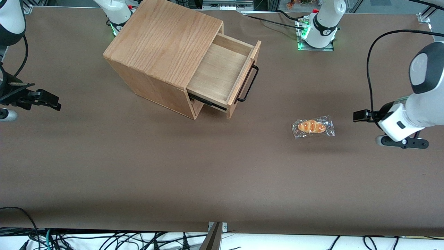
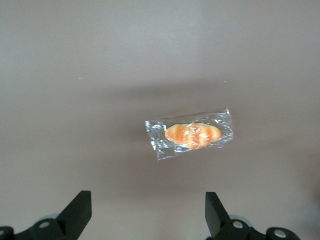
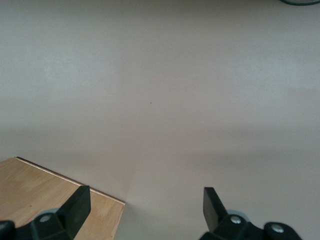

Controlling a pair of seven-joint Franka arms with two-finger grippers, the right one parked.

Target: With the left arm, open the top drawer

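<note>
- Shallow light oak top drawer (image 1: 222,71) with plain wood inside: pulled well out of the boxy oak cabinet (image 1: 163,52), standing on the brown table (image 1: 138,166) toward the parked arm's end.
- Long thin black metal bar handle (image 1: 248,84) across the drawer front: free, nothing touching it.
- Bulky white left arm (image 1: 418,100) with a dark grey joint cap: at the working arm's end of the table, well apart from the drawer.
- Small black gripper (image 1: 359,115), (image 2: 149,212): hanging above bare table, fingers (image 2: 80,210) spread wide, nothing between them.
- Orange-glazed bread roll in a clear plastic wrapper (image 1: 313,127), (image 2: 191,134): flat on the table between gripper and drawer, near the gripper but not touching it, nearer the front camera than the drawer.
- Lower wooden front without a handle (image 1: 197,106): under the drawer, flush with the cabinet.
</note>
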